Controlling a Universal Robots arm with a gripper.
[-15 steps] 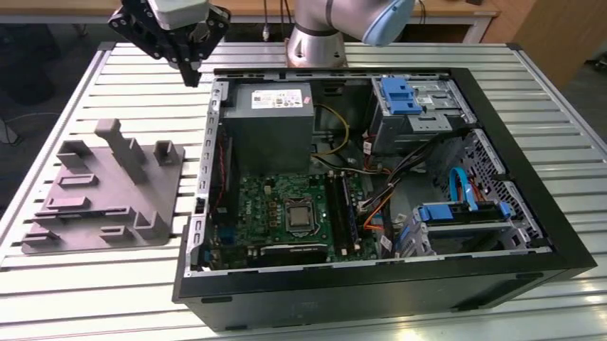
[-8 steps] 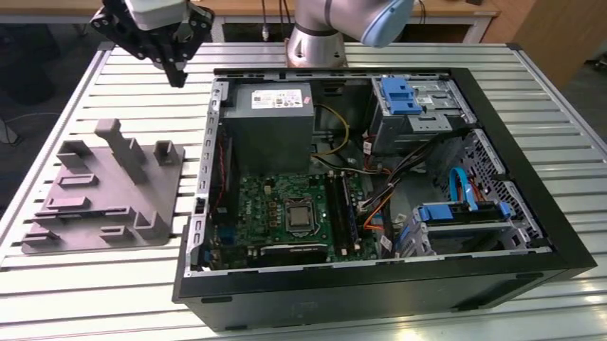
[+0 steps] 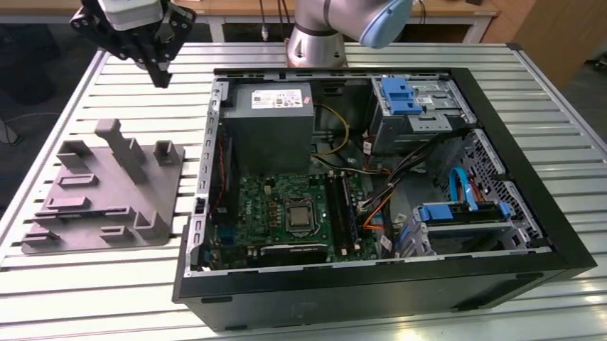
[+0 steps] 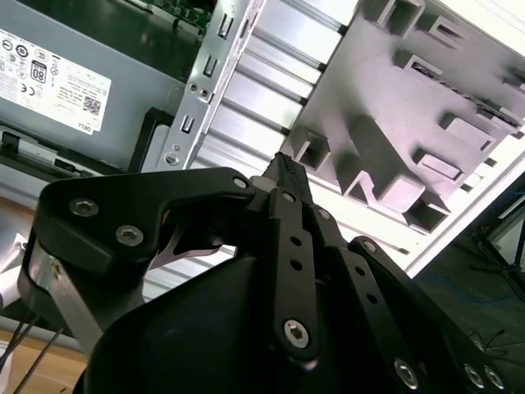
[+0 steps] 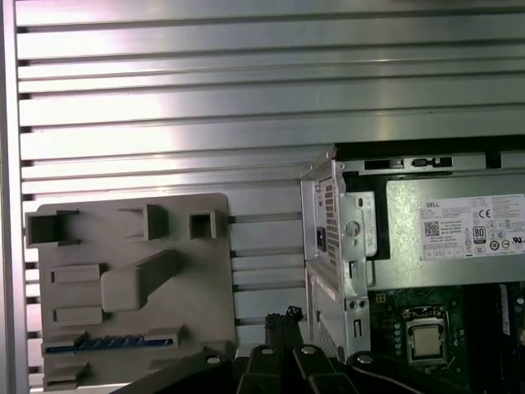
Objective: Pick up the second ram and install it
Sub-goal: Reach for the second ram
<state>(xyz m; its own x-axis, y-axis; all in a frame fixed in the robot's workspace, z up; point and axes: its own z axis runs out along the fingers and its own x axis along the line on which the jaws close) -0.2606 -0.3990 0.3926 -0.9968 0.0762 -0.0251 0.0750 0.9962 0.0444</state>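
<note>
The second ram [image 5: 107,342] is a thin bluish strip lying on edge in a slot of the grey fixture tray [image 5: 123,246], at the tray's end farthest from the robot base. My gripper [image 3: 163,79] hangs above the slatted table, between the tray [image 3: 104,192] and the open computer case [image 3: 379,177], well apart from the ram. Its black fingers [image 4: 283,168] meet at their tips with nothing between them. In the first wrist view the gripper [image 5: 283,318] sits beside the case's corner. The motherboard [image 3: 284,213] lies inside the case, with long memory slots [image 3: 343,209] beside the processor.
A grey power supply [image 3: 270,121] and blue drive cages [image 3: 408,96] stand in the case, with cables [image 3: 379,192] across the middle. The robot base [image 3: 318,42] stands behind the case. The case's metal rim [image 5: 332,238] lies close to the fingers.
</note>
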